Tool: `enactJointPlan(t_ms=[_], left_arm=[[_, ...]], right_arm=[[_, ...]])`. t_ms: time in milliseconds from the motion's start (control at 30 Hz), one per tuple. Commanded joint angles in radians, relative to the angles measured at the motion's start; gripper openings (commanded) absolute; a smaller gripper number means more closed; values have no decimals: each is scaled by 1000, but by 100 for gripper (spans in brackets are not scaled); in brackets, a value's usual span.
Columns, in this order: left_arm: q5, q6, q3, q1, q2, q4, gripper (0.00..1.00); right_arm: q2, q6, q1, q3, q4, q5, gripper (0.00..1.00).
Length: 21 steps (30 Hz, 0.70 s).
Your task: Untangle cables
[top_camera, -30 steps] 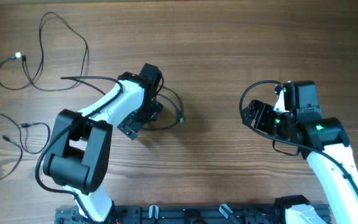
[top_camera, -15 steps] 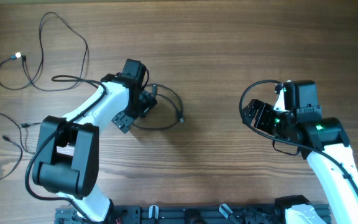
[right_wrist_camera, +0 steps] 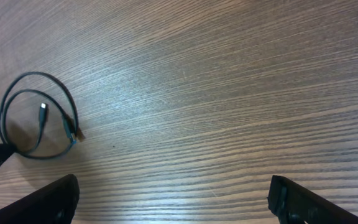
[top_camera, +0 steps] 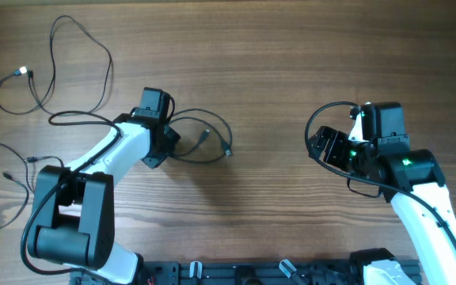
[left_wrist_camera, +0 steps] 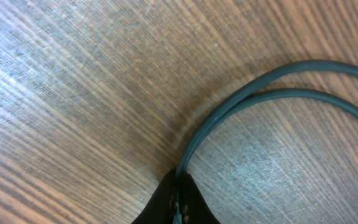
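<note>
Left pincer (left_wrist_camera: pixel 178 200): jaws fully closed; we see the tips pressed together on a black cord, low over the table (top_camera: pixel 291 47); held thing is the looped cable (right_wrist_camera: pixel 71 127).

Looped cable: one strand runs straight into the left pincer's closed tips; from there it curves away in two near-parallel arcs, lying flat on the wood; the rest of the loop lies just beyond the tips, on the side toward the right pincer (right_wrist_camera: pixel 173 186); two small plugs show, one inside the loop, one at its far edge from the left pincer.

Right pincer: jaws wide apart; nothing between the fingers, only bare wood; we see it raised off the table, well apart from the left pincer.

Looped cable from right pincer: ahead of it and off to the left in the wrist view; well apart, no contact.

Silver-tip cable (top_camera: pixel 24 71): spread in loose curves well beyond the left pincer, on the side away from the right pincer; not touching either pincer.

Third cable (top_camera: pixel 34 161): thin, loosely strung out beside the left arm, nearer its base than the silver-tip cable; apart from the left pincer; we cannot tell whether it touches the silver-tip cable.
</note>
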Motion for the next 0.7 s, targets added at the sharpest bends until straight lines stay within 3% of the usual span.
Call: enactJointPlan(t_ms=[0, 167, 267, 500, 667], left_arm=[[23, 56, 33, 34, 12, -48, 4], [-46, 74, 216, 126, -168, -127, 4], [-53, 72, 238, 202, -258, -126, 4], [-76, 68, 214, 341, -257, -232, 4], [-135, -11, 141, 434, -242, -243, 4]], right_arm=[[8, -2, 1, -8, -3, 17, 100], [8, -2, 1, -8, -5, 17, 100], [8, -3, 1, -8, -4, 18, 100], [9, -2, 1, -8, 3, 18, 100], [9, -2, 1, -8, -6, 17, 100]])
